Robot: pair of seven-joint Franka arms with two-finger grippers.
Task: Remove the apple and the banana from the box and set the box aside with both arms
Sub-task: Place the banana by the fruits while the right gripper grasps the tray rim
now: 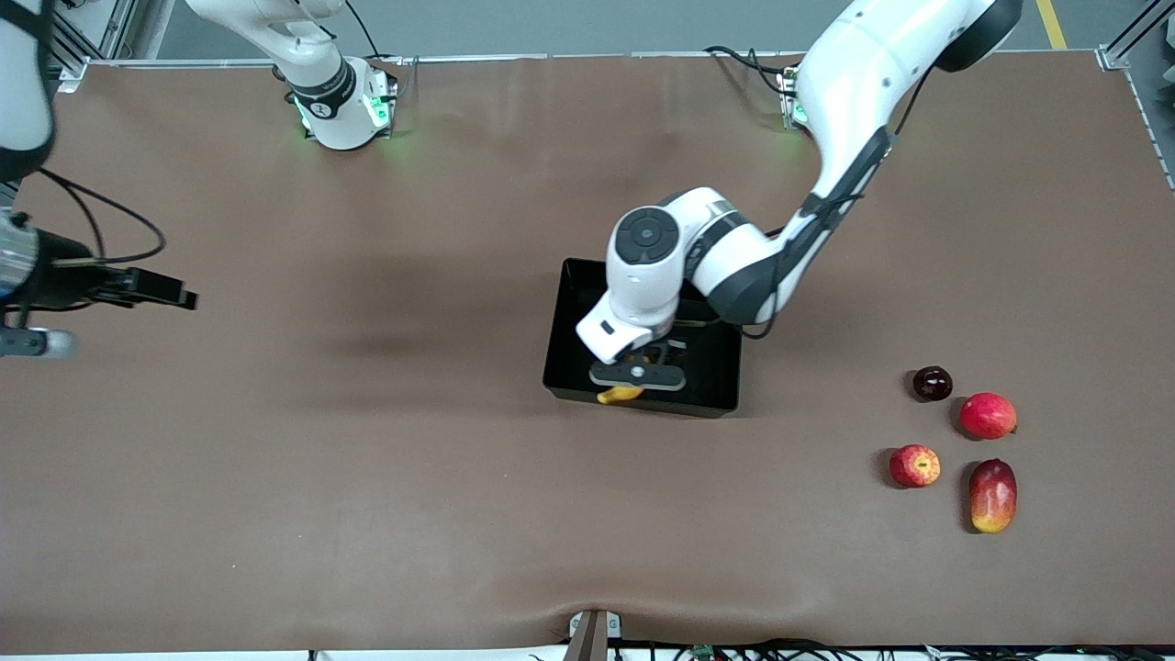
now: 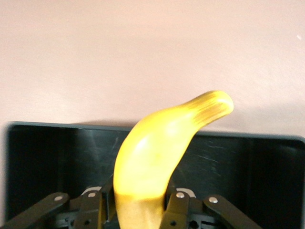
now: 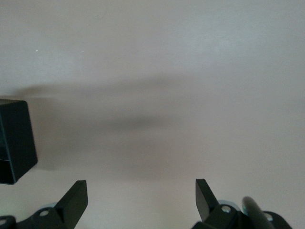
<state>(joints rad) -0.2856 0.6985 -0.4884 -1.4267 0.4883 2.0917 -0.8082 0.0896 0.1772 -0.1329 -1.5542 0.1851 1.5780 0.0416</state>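
Brown bench [image 1: 367, 477], black box [image 1: 569, 367] mid-table; my left gripper [image 2: 143, 202] is up above it, clamped on the banana [image 2: 162, 152] near one end. It's soft and light, so I'd judge a gentle mid-body hold safer. Right gripper [image 3: 140, 200] waits over bare bench, fingers apart; apple [image 1: 914, 465] already outside

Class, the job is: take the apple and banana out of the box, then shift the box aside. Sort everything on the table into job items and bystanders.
Job items:
banana, gripped by the left tool
box
apple, already out on the table

Bystanders:
pink-red round fruit
mango
dark round fruit
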